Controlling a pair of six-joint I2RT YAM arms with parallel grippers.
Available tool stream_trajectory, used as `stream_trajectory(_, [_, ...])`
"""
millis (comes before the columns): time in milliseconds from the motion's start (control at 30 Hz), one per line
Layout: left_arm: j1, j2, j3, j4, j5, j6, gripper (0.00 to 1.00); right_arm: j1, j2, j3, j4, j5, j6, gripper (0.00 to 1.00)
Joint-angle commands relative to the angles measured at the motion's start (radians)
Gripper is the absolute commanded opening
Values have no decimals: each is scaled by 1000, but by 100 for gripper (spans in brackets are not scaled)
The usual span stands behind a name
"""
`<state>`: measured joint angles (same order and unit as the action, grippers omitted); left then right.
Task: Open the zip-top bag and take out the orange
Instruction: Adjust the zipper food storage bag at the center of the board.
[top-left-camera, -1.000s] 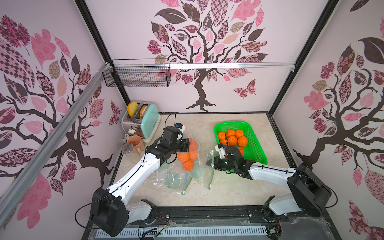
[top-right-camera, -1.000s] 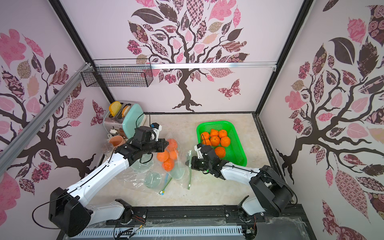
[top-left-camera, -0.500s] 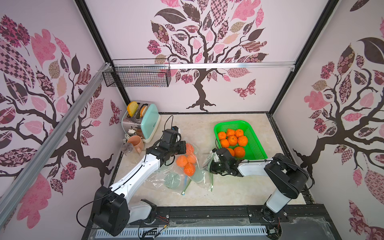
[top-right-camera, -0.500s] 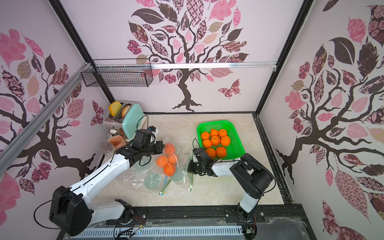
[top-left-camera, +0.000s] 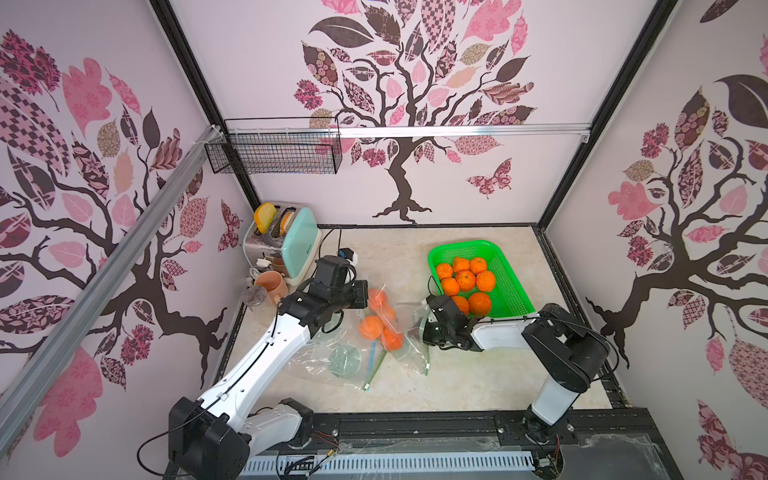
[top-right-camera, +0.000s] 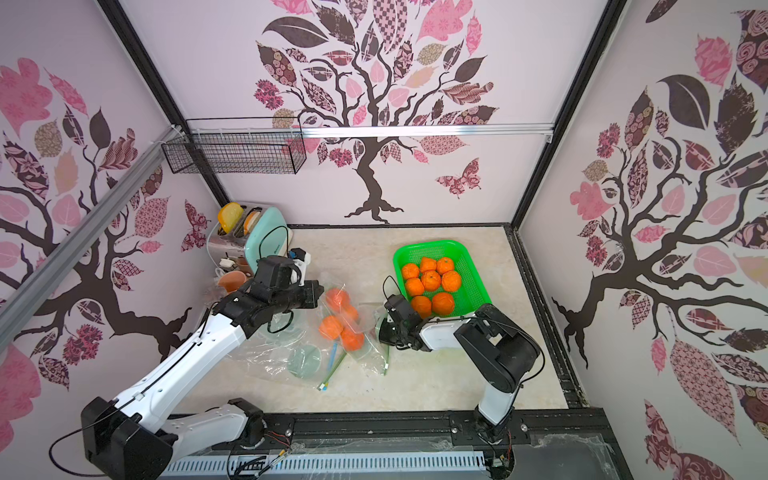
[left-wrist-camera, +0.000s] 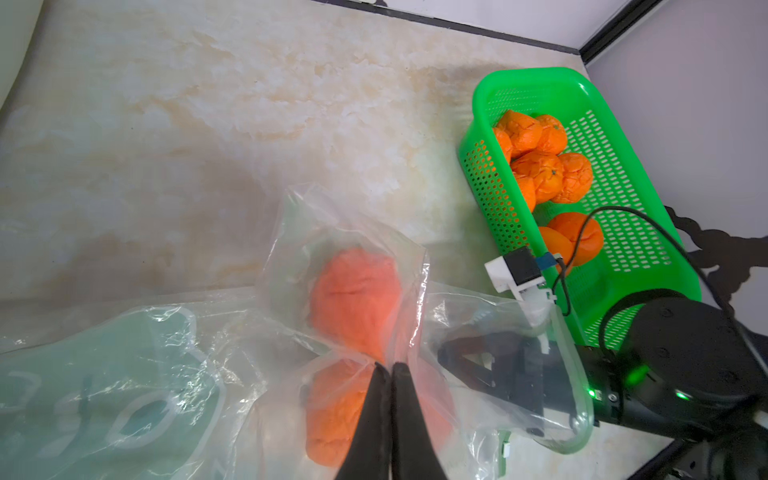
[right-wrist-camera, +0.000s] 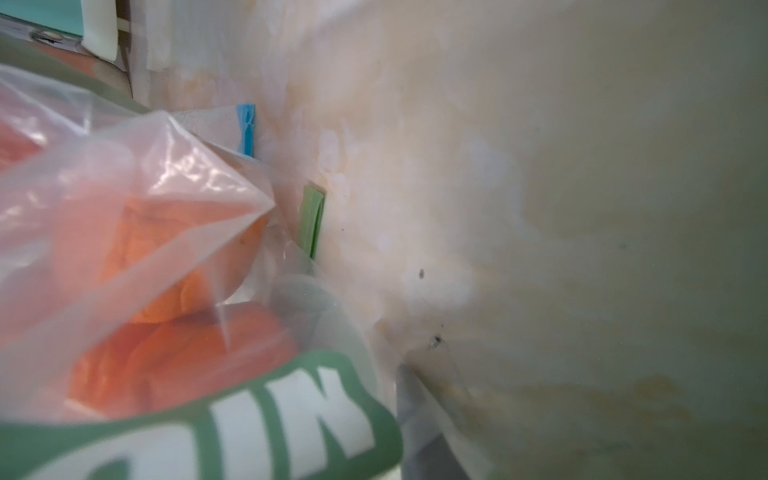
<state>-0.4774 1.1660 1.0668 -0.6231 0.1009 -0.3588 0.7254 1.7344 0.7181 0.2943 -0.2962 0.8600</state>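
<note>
A clear zip-top bag (top-left-camera: 409, 353) with a green zip strip lies mid-table, holding four oranges (top-left-camera: 371, 327) (top-right-camera: 331, 326) (left-wrist-camera: 353, 299). My left gripper (top-left-camera: 368, 296) (left-wrist-camera: 384, 366) is shut, pinching the bag's film just above the oranges. My right gripper (top-left-camera: 422, 329) (top-right-camera: 380, 328) sits at the bag's right side, and the film drapes over it. In the left wrist view the bag's green rim (left-wrist-camera: 575, 374) loops around it. In the right wrist view the printed film covers the lower left and one grey finger (right-wrist-camera: 411, 399) shows through. How its jaws stand is not visible.
A green basket (top-left-camera: 457, 246) with several oranges stands right behind the right gripper. A second clear bag (top-left-camera: 345, 361) with a blue zip strip lies under the left forearm. Toaster (top-left-camera: 297, 245) and mug (top-left-camera: 272, 286) sit at the back left, a wire basket (top-left-camera: 276, 151) on the wall.
The right arm's elbow has swung inward and its gripper has moved down, into the bag's side. The left gripper keeps its pinch on the film in about the same place.
</note>
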Motion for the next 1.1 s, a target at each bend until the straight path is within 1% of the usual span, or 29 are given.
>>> stream_trajectory(0, [-47, -38, 72, -74, 13, 103, 0, 2, 11, -19, -53, 33, -10, 25])
stream_trajectory(100, [-65, -60, 77, -108, 14, 144, 0, -4, 4, -24, -52, 29, -6, 29])
stream_trajectory(200, [-66, -65, 76, -154, -65, 170, 0, -11, -8, -28, -52, 27, -6, 30])
stream_trajectory(267, [-67, -61, 65, -170, -94, 189, 0, -19, -19, -33, -53, 30, -10, 31])
stream_trajectory(300, [-67, -51, 62, -190, -107, 192, 0, -23, -27, -37, -56, 35, -12, 32])
stream_trajectory(400, [-64, 4, 63, -259, -210, 163, 0, -35, -56, -51, -56, 37, -18, 37])
stream_trajectory(500, [-44, 82, 54, -326, -249, 150, 0, -37, -90, -59, -55, 34, -35, 40])
stream_trajectory(600, [-11, 123, 2, -325, -240, 146, 0, -35, -126, -70, -55, 28, -59, 44])
stream_trajectory(700, [21, 125, -57, -282, -217, 114, 0, -36, -166, -88, -40, 8, -89, 47])
stream_trajectory(833, [28, 120, -118, -231, -190, 110, 0, -34, -231, -114, -27, -27, -121, 49])
stream_trajectory(967, [26, 131, -131, -236, -199, 107, 0, -19, -295, -166, 18, -60, -142, 53])
stream_trajectory(1067, [28, 142, -130, -239, -207, 101, 0, 6, -315, -186, 50, -89, -178, 57])
